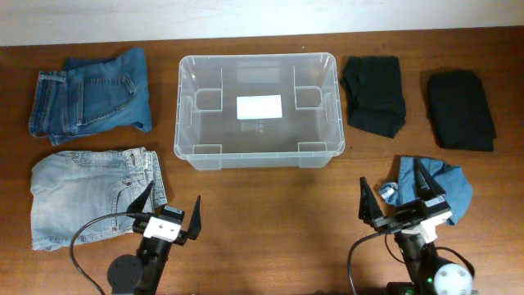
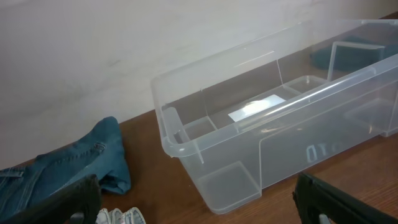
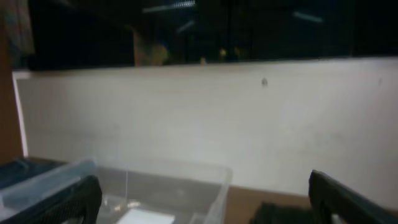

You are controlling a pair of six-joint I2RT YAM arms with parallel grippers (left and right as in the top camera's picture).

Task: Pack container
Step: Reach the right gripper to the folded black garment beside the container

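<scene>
Hands spread wide and holding nothing, the left hand [image 1: 173, 197] and right hand [image 1: 390, 176] hover at the near edge of the brown wooden bench [image 1: 270, 205]. Folded pale-blue denim jeans [image 1: 82, 197] lie beside the left, and a crumpled blue cloth [image 1: 446, 187] by the right. Beyond, the large clear plastic container [image 1: 256, 59] stands empty mid-bench, between folded dark-blue jeans [image 1: 90, 94] and folded black garments [image 1: 374, 94]. Pinching one layer could unfold a garment, and trailing fabric might snag the rim or shove the bin.
</scene>
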